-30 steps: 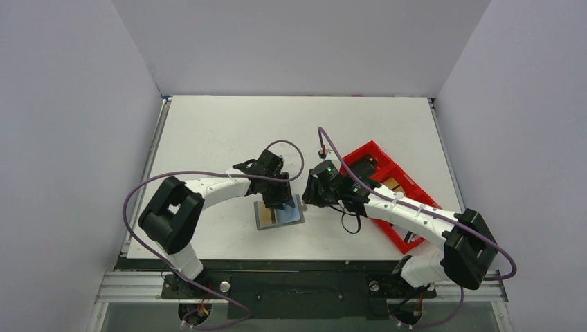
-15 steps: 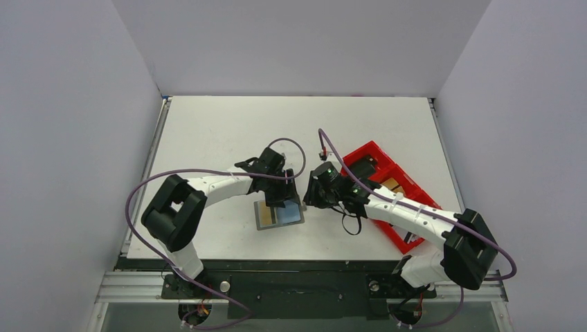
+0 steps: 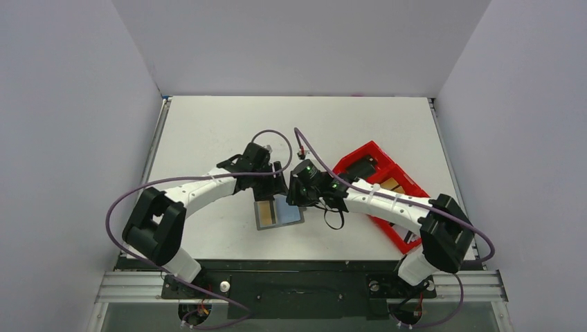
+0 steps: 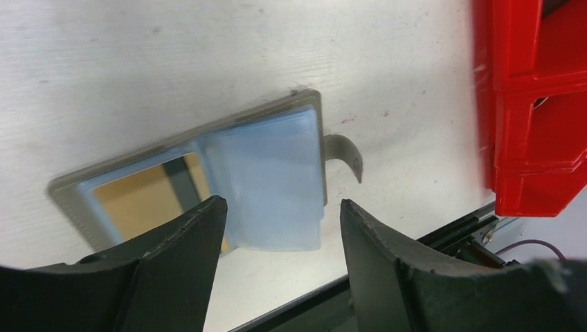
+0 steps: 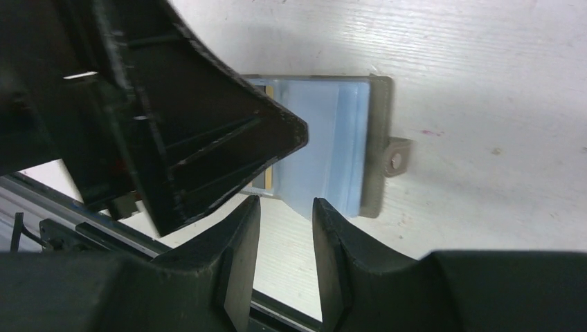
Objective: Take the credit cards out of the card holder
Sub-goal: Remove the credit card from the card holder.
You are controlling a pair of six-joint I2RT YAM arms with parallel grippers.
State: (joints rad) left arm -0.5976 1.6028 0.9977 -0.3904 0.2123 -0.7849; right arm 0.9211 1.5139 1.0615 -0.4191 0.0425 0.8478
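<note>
On the white tabletop [image 3: 208,131] the card holder [image 3: 289,214] lies opened flat, inner side up, with a taupe-grey rim around blue-grey pockets. A tan credit card [image 3: 264,215] sits in its left half as the overhead camera shows it. In the left wrist view the card [image 4: 138,200] shows through a pocket window, and a dark stripe crosses it. The right half of the card holder [image 4: 277,180] is plain blue-grey pocket. A small grey tab [image 4: 346,153] curls off the holder's right edge.

The left end effector [image 3: 276,184] is over the far edge of the card holder. Its fingers [image 4: 187,256] are spread wide apart with nothing between them, straddling the holder's middle and right half. Whether they touch it cannot be told.

The right end effector [image 3: 294,195] is at the far right corner of the card holder, close beside the left one. Its fingers [image 5: 242,242] stand a narrow gap apart and grip nothing. Past them, that camera shows the holder's pocket [image 5: 339,138], its tab [image 5: 396,159] and a thin orange card edge [image 5: 268,177] beside the left end effector's black body.

A red tray [image 3: 408,204] lies to the right of the card holder, apart from it, with a black block [image 3: 360,168] in its far compartment.
</note>
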